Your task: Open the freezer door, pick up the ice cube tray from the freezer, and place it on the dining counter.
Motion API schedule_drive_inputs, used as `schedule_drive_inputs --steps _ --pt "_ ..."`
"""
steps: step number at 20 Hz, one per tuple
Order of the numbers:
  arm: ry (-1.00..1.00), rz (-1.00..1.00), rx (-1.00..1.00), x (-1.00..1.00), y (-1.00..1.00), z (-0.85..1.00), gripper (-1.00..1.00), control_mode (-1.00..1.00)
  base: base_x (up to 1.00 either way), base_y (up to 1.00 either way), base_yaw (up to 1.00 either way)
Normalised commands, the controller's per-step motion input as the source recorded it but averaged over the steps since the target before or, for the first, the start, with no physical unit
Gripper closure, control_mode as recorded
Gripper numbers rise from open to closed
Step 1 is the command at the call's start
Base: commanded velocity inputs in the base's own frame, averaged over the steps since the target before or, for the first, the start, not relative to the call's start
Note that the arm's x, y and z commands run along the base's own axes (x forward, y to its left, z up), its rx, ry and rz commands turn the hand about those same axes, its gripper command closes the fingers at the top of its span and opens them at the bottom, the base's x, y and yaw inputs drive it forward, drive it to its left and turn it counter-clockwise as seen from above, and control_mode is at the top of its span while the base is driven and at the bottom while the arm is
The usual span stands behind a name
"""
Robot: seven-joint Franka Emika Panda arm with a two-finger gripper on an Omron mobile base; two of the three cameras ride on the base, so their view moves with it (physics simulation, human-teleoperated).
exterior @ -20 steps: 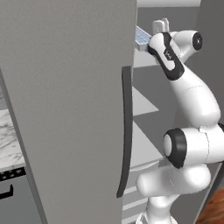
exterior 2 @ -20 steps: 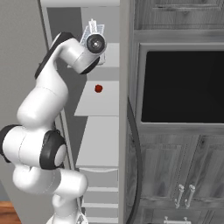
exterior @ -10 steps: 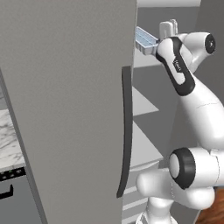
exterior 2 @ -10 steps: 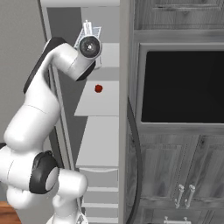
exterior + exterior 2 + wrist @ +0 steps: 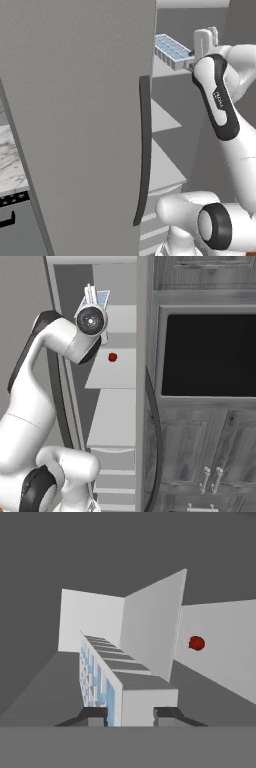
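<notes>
The freezer door (image 5: 75, 125) stands swung open, a flat grey slab with its dark bar handle (image 5: 144, 150). High in the freezer opening, the pale-blue and white ice cube tray (image 5: 172, 50) (image 5: 103, 297) hangs in the air off the shelves. My gripper (image 5: 194, 59) (image 5: 95, 300) is shut on one end of it. In the hand view the ice cube tray (image 5: 107, 677) runs away from me, tilted on edge, between the two fingertips of the gripper (image 5: 131, 714). The dining counter is out of view.
White freezer shelves (image 5: 112, 373) stand below the tray, one bearing a small red object (image 5: 112, 357) (image 5: 196, 643). A dark oven front (image 5: 207, 353) and grey cabinet doors (image 5: 200, 456) lie to the right. A marble worktop (image 5: 10, 165) sits left of the door.
The arm has drawn back and the hand has turned, still holding the tray, which has stayed high at the freezer opening and shifted only a little.
</notes>
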Motion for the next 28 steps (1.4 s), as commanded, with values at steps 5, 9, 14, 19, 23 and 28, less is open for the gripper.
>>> schedule_drive_inputs --steps 5,9,14,19,23,28 --pt "0.02 0.0 0.0 -0.9 0.0 0.03 1.0 -1.0 0.0 0.0 0.0" --pt "0.05 0.0 0.0 -0.74 0.0 0.0 1.0 -1.0 0.0 0.0 0.0" --pt "0.08 0.0 0.0 -0.65 0.0 0.0 1.0 -1.0 0.0 0.0 0.0" --pt "0.09 0.0 0.01 -0.63 0.0 0.0 1.0 -1.0 0.0 0.0 0.0" --pt "0.08 0.0 0.0 -0.61 0.0 0.0 1.0 -1.0 0.0 0.0 0.0" --pt "0.04 0.0 0.0 -0.59 0.0 0.0 1.0 -1.0 0.0 0.0 0.0"
